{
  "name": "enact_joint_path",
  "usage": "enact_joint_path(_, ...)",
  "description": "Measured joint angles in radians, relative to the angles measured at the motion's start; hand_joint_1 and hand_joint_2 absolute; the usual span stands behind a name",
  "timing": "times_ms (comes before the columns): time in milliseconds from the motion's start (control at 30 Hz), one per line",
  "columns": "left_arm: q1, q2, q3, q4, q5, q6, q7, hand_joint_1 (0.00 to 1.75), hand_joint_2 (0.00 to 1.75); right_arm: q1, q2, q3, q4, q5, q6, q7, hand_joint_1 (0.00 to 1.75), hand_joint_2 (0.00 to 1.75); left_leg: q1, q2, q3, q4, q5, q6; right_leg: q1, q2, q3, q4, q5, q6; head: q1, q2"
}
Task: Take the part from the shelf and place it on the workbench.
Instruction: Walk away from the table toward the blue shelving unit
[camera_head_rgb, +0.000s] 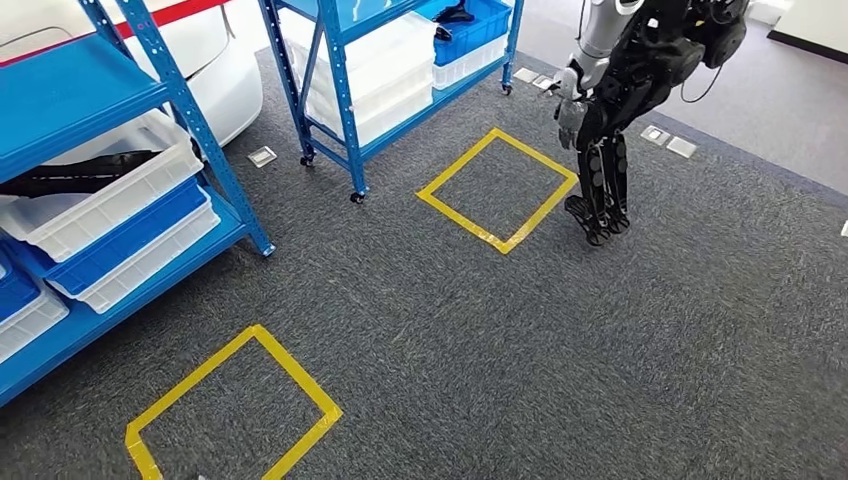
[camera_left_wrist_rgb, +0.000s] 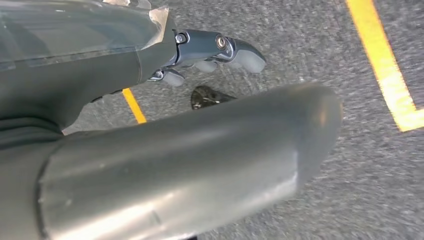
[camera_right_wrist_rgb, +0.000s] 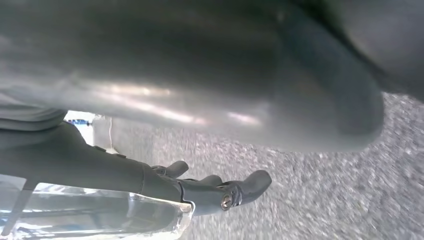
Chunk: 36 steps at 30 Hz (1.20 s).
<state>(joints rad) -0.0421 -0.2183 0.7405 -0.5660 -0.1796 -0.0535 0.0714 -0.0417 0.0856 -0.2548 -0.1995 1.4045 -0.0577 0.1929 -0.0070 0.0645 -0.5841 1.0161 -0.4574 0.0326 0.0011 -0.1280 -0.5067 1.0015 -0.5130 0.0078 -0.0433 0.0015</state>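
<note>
Grey carpet (camera_head_rgb: 520, 340) lies beside the shelf (camera_head_rgb: 120, 120); both my hands (camera_left_wrist_rgb: 220, 52) (camera_right_wrist_rgb: 220, 192) hang empty, fingers apart, so I should step squarely to the shelf first.

shelves (camera_head_rgb: 150, 40) blue | bins (camera_head_rgb: 110, 195) white, blue | carpet (camera_head_rgb: 520, 340) speckled grey | tape squares (camera_head_rgb: 498, 188) yellow

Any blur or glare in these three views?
Head view: sharp and evenly lit, yellow tape square crisp. Left wrist view: thumb close, soft, with streaked highlights; carpet smeared. Right wrist view: thumb dark, out of focus, with glare streaks; bright washed-out patch beside the fingers.
</note>
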Motion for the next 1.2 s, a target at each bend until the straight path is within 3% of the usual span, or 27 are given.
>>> enact_joint_path(33, 0.001, 0.003, -0.002, -0.003, 0.005, -0.003, 0.005, 0.0, 0.0, -0.003, 0.0, 0.0, 0.0, 0.001, -0.003, -0.001, 0.0, 0.0, 0.002, -0.014, 0.002, -0.004, 0.003, 0.006, -0.001, -0.006, 0.002, 0.0, -0.002, 0.006, 0.0, 0.0)
enact_joint_path(100, 0.003, 0.008, -0.005, -0.014, 0.016, -0.008, 0.016, 0.0, 0.0, -0.006, 0.001, 0.0, -0.001, 0.005, -0.007, -0.006, 0.0, 0.0, 0.008, -0.039, 0.009, -0.017, 0.013, 0.017, -0.003, 0.033, -0.005, 0.026, -0.021, 0.012, 0.002, 0.0)
enact_joint_path(167, 0.004, 0.008, -0.009, -0.027, 0.026, -0.01, 0.026, 0.0, 0.0, -0.005, 0.001, 0.0, -0.001, 0.011, -0.01, -0.011, 0.0, 0.0, 0.013, -0.064, 0.011, -0.023, 0.019, 0.024, -0.008, 0.1, -0.051, 0.13, -0.072, 0.009, 0.009, 0.0)
enact_joint_path(233, 0.006, 0.008, -0.011, -0.037, 0.032, -0.01, 0.033, 0.0, 0.0, -0.004, -0.001, 0.0, 0.0, 0.016, -0.011, -0.013, 0.0, 0.0, 0.014, -0.095, 0.008, -0.023, 0.02, 0.026, -0.01, 0.122, -0.117, 0.261, -0.12, 0.008, 0.014, 0.0)
enact_joint_path(267, 0.008, 0.007, -0.012, -0.041, 0.034, -0.009, 0.035, 0.0, 0.0, -0.004, -0.002, 0.0, 0.0, 0.017, -0.012, -0.013, 0.0, 0.0, 0.014, -0.111, 0.009, -0.022, 0.02, 0.026, -0.012, 0.125, -0.133, 0.288, -0.122, 0.014, 0.014, 0.0)
enact_joint_path(300, 0.01, 0.007, -0.012, -0.044, 0.036, -0.009, 0.037, 0.0, 0.0, -0.004, -0.004, 0.0, 0.0, 0.018, -0.012, -0.013, 0.0, 0.0, 0.015, -0.128, 0.009, -0.022, 0.02, 0.025, -0.014, 0.126, -0.131, 0.275, -0.107, 0.023, 0.014, 0.0)
enact_joint_path(333, 0.011, 0.007, -0.012, -0.047, 0.038, -0.008, 0.037, 0.0, 0.0, -0.003, -0.005, 0.0, 0.0, 0.019, -0.012, -0.013, 0.0, 0.0, 0.016, -0.144, 0.011, -0.021, 0.02, 0.024, -0.017, 0.132, -0.109, 0.222, -0.077, 0.033, 0.015, 0.0)
enact_joint_path(400, 0.012, 0.006, -0.013, -0.053, 0.041, -0.006, 0.037, 0.0, 0.0, -0.003, -0.007, 0.0, 0.0, 0.02, -0.012, -0.014, 0.0, 0.0, 0.016, -0.174, 0.01, -0.016, 0.018, 0.015, -0.026, 0.174, -0.052, 0.078, -0.012, 0.046, 0.017, 0.0)
enact_joint_path(467, 0.012, 0.004, -0.013, -0.06, 0.043, 0.0, 0.036, 0.0, 0.0, -0.004, -0.007, 0.0, 0.001, 0.022, -0.012, -0.014, 0.0, 0.0, 0.014, -0.195, 0.003, -0.011, 0.016, 0.002, -0.028, 0.2, -0.025, 0.007, 0.016, 0.038, 0.017, 0.0)
enact_joint_path(533, 0.012, 0.004, -0.013, -0.066, 0.047, 0.009, 0.033, 0.0, 0.0, -0.008, -0.005, 0.0, 0.001, 0.023, -0.012, -0.013, 0.0, 0.0, 0.016, -0.21, -0.003, -0.011, 0.018, -0.01, -0.025, 0.181, -0.021, 0.005, 0.019, 0.021, 0.017, 0.0)
enact_joint_path(600, 0.012, 0.003, -0.015, -0.072, 0.052, 0.017, 0.03, 0.0, 0.0, -0.009, -0.005, 0.0, 0.001, 0.025, -0.011, -0.012, 0.0, 0.0, 0.016, -0.17, -0.015, 0.011, 0.004, -0.02, -0.026, 0.158, -0.015, 0.001, 0.023, 0.007, 0.013, 0.0)
enact_joint_path(667, 0.01, 0.001, -0.021, -0.079, 0.056, 0.023, 0.026, 0.0, 0.0, -0.007, -0.003, 0.0, 0.001, 0.026, -0.011, -0.012, 0.0, 0.0, 0.014, -0.1, -0.06, 0.105, -0.05, -0.027, -0.024, 0.13, -0.012, -0.002, 0.021, -0.003, 0.005, 0.0)
enact_joint_path(733, 0.008, -0.001, -0.029, -0.084, 0.061, 0.026, 0.023, 0.0, 0.0, -0.005, -0.002, 0.0, 0.001, 0.028, -0.011, -0.012, 0.0, 0.0, 0.017, -0.073, -0.127, 0.237, -0.107, -0.032, -0.02, 0.099, -0.012, -0.002, 0.016, -0.009, 0.0, 0.0)
enact_joint_path(767, 0.009, -0.002, -0.032, -0.086, 0.063, 0.026, 0.022, 0.0, 0.0, -0.005, -0.002, 0.0, 0.001, 0.028, -0.011, -0.012, 0.0, 0.0, 0.019, -0.07, -0.147, 0.273, -0.113, -0.034, -0.019, 0.084, -0.011, -0.001, 0.015, -0.012, 0.0, 0.0)
enact_joint_path(800, 0.011, -0.002, -0.033, -0.088, 0.064, 0.027, 0.021, 0.0, 0.0, -0.005, -0.002, 0.0, 0.001, 0.029, -0.011, -0.012, 0.0, 0.0, 0.02, -0.066, -0.147, 0.27, -0.1, -0.034, -0.018, 0.071, -0.009, -0.001, 0.012, -0.013, 0.0, 0.0)
enact_joint_path(833, 0.012, -0.002, -0.034, -0.091, 0.067, 0.027, 0.02, 0.0, 0.0, -0.006, -0.002, 0.0, 0.001, 0.029, -0.011, -0.012, 0.0, 0.0, 0.021, -0.059, -0.127, 0.228, -0.07, -0.034, -0.018, 0.058, -0.006, -0.001, 0.01, -0.012, 0.0, 0.0)
enact_joint_path(900, 0.012, -0.002, -0.037, -0.097, 0.07, 0.028, 0.018, 0.0, 0.0, -0.008, -0.001, 0.0, 0.001, 0.031, -0.011, -0.012, 0.0, 0.0, 0.016, -0.019, -0.054, 0.093, -0.009, -0.027, -0.015, 0.037, 0.002, -0.001, 0.002, -0.006, -0.002, 0.0)
enact_joint_path(967, 0.01, -0.004, -0.039, -0.103, 0.072, 0.028, 0.016, 0.0, 0.0, -0.01, 0.0, 0.0, 0.001, 0.032, -0.011, -0.012, 0.0, 0.0, 0.009, 0.009, -0.014, 0.016, 0.009, -0.016, -0.007, 0.018, 0.007, -0.001, -0.007, 0.005, 0.001, 0.0)
enact_joint_path(1000, 0.009, -0.004, -0.04, -0.105, 0.073, 0.028, 0.016, 0.0, 0.0, -0.012, 0.0, 0.0, 0.001, 0.032, -0.011, -0.012, 0.0, 0.0, 0.005, 0.006, -0.012, 0.009, 0.005, -0.01, -0.005, 0.008, 0.011, -0.002, -0.011, 0.01, 0.003, 0.0)
enact_joint_path(1067, 0.012, -0.006, -0.041, -0.108, 0.074, 0.028, 0.016, 0.0, 0.0, -0.018, 0.001, 0.0, 0.001, 0.033, -0.011, -0.012, 0.0, 0.0, 0.006, -0.021, -0.011, 0.004, 0.007, 0.001, -0.006, -0.005, 0.021, -0.002, -0.018, 0.02, 0.005, 0.0)
enact_joint_path(1133, 0.013, -0.007, -0.043, -0.112, 0.074, 0.029, 0.015, 0.0, 0.0, -0.019, 0.001, 0.0, 0.001, 0.033, -0.011, -0.012, 0.0, 0.0, 0.012, -0.046, -0.006, -0.004, 0.013, 0.014, -0.01, 0.039, 0.005, 0.043, -0.045, 0.024, 0.008, 0.0)
enact_joint_path(1200, 0.012, -0.009, -0.046, -0.115, 0.075, 0.028, 0.014, 0.0, 0.0, -0.018, 0.001, 0.0, 0.001, 0.033, -0.011, -0.012, 0.0, 0.0, 0.016, -0.072, -0.006, -0.006, 0.016, 0.022, -0.013, 0.102, -0.058, 0.168, -0.097, 0.02, 0.015, 0.0)
